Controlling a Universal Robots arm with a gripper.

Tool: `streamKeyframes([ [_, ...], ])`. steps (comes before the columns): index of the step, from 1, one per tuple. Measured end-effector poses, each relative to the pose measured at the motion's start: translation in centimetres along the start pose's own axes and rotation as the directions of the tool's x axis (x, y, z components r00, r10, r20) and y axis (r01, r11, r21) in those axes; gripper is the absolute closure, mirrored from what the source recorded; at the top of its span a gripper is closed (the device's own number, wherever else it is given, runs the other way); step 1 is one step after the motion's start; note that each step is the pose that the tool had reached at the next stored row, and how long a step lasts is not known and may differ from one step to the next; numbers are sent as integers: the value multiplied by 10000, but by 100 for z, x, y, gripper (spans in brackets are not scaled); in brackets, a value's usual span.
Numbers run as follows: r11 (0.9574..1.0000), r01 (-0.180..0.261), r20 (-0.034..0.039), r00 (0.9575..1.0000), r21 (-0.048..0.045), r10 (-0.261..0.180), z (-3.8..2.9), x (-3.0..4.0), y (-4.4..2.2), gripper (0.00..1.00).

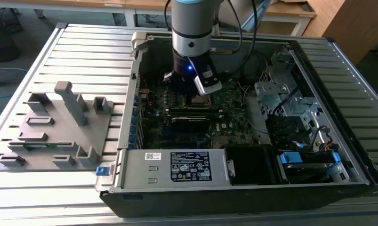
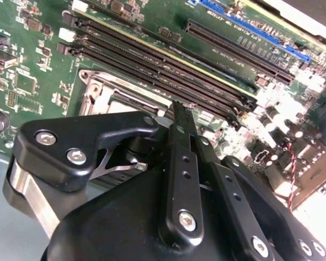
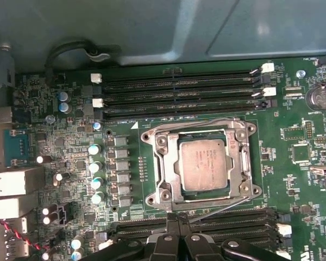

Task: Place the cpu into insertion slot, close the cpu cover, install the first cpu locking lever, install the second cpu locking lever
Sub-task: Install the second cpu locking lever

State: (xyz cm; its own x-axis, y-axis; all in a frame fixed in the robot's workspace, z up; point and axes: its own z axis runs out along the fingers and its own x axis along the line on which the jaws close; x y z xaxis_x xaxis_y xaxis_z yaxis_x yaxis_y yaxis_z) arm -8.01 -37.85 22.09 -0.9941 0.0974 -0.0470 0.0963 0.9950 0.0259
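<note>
First wrist view: we find the cpu (image 3: pixel 202 167) seated flat in the insertion slot (image 3: pixel 202 165), its dull metal face up.
Cpu cover: the silvery frame (image 3: pixel 244 163) lies down around the chip, its centre cut-out exposing the chip face.
Lever: a thin wire rod (image 3: pixel 223 207) runs slanted along the socket edge nearest the gripper; we cannot tell whether it is latched.
Gripper: its black fingers (image 3: pixel 177 224) stand pressed together, tips (image 2: pixel 177 111) meeting just beside the socket edge and holding nothing that we can see; contact with the rod is unclear.
Exterior view: the gripper (image 1: pixel 197 96) hangs over the green motherboard (image 1: pixel 229 127) inside the open computer case (image 1: pixel 339 155), towards that view's far side.
Hidden or unclear: in the second wrist view the gripper body covers most of the socket, only one corner of its frame (image 2: pixel 103 92) showing beside the memory slots (image 2: pixel 152 60).
Grey fixture (image 1: pixel 57 127): on the slatted table (image 1: pixel 25 70), at the exterior view's left.
</note>
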Motion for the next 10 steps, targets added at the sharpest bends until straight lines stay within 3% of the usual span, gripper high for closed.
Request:
streamKeyframes([
  [10, 10000, 0, 0, 10000, 0, 0, 55, 55, -7, 90],
])
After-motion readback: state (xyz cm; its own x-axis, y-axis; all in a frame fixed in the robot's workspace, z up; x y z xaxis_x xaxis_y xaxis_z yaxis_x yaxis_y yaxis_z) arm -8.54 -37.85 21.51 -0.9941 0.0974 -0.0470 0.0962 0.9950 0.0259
